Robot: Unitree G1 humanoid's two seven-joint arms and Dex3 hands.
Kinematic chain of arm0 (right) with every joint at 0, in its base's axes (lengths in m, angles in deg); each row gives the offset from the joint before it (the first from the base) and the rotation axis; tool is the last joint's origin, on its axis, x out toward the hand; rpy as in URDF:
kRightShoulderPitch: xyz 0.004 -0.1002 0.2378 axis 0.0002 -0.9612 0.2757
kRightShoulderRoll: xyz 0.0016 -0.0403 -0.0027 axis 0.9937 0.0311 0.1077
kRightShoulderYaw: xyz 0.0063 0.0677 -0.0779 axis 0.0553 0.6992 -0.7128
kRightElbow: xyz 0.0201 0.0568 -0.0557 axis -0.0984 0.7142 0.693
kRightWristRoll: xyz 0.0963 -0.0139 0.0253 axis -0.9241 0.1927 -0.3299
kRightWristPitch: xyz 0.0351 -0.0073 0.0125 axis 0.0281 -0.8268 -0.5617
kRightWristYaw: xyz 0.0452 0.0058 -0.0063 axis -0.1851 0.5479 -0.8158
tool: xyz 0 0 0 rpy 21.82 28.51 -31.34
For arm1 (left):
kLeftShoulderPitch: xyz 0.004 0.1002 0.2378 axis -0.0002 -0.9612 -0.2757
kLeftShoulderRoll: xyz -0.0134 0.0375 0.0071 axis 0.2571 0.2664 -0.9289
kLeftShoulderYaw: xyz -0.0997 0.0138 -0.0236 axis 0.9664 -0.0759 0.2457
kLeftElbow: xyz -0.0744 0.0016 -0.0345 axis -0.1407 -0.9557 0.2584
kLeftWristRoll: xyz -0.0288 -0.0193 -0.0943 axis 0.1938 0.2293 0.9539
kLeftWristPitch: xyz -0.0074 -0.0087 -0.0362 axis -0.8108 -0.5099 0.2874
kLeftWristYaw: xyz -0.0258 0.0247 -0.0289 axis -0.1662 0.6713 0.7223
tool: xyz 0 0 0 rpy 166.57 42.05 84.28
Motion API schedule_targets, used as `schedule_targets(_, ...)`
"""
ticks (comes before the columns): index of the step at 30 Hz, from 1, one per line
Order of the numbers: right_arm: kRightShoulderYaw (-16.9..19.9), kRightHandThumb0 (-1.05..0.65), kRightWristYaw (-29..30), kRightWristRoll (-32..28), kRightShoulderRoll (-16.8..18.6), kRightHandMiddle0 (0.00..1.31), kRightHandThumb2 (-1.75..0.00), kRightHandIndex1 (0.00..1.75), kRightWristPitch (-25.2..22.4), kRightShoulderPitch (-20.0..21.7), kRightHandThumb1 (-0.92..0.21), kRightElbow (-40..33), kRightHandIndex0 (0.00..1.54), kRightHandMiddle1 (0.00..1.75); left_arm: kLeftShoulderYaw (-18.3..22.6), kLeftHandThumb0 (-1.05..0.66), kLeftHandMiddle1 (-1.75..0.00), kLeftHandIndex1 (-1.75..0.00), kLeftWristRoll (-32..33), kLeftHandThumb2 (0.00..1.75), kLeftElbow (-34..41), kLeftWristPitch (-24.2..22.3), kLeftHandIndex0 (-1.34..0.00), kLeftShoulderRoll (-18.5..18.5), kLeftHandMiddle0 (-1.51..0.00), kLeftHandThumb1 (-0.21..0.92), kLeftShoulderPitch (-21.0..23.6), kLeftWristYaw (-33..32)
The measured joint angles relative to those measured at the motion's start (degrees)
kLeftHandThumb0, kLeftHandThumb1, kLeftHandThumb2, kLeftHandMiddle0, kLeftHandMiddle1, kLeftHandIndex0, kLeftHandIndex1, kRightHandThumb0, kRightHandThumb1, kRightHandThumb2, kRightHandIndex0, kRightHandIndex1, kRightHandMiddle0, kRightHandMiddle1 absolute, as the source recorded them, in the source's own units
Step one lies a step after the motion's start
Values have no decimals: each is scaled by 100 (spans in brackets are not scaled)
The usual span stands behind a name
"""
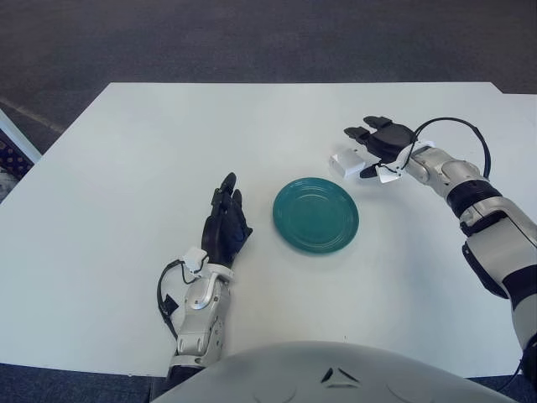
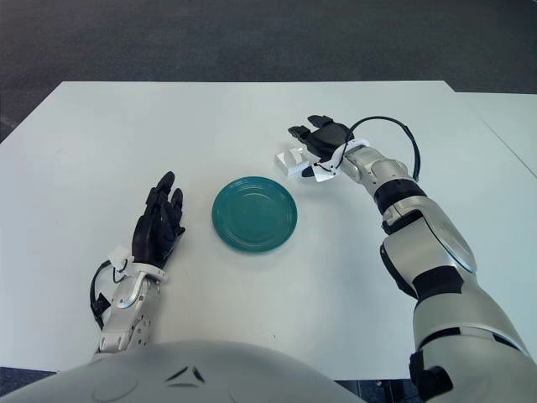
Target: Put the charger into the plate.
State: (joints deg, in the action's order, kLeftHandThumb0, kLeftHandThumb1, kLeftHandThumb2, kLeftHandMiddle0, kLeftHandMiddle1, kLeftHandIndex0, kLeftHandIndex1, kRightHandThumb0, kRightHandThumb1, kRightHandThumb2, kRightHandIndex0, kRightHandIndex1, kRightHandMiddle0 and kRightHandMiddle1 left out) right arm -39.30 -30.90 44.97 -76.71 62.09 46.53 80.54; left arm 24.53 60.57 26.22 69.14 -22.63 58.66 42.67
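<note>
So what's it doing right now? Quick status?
Right robot hand open beside the white charger, no grip. Left robot hand idle, left of the green plate. Nothing between charger and plate.

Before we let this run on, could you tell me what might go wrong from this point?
The right hand is at the white charger with its fingers spread, not closed on it, so a grasp could nudge it away or clip only a corner. The green plate is shallow; a high release might bounce the charger out. The left hand shows left of the plate, idle.
</note>
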Motion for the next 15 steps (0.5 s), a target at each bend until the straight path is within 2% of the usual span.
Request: schedule_targets(15, -353, -72, 245, 394, -89, 1, -52, 1, 241, 503, -92, 232, 2, 0, -108, -91, 0, -50, -6, 77, -66, 70, 0, 1, -13, 92, 7, -130)
